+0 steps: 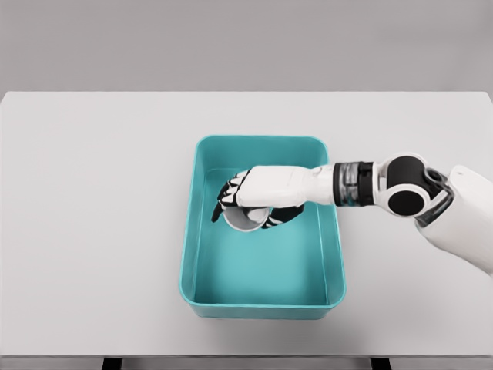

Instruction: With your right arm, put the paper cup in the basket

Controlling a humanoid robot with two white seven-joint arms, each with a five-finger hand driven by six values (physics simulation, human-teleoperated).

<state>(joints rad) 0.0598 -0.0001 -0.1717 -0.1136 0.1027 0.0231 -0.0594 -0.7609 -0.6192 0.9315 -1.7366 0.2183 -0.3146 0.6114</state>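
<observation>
Right robot hand (250, 202) reaches in from the right over the teal basket (202, 231) on the white table (92, 231). Its fingers curl around the paper cup (245, 220), which sits under the palm, inside the basket's upper half, mostly hidden by the robot hand.

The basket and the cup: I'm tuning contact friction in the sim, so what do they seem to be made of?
The basket looks like moulded plastic: uniform teal, smooth, rounded corners, soft sheen on its rim. The paper cup, held in the right hand, shows only a pale grey-white matte patch, consistent with paper, but mostly hidden by the fingers. Both are simulator renders.
</observation>
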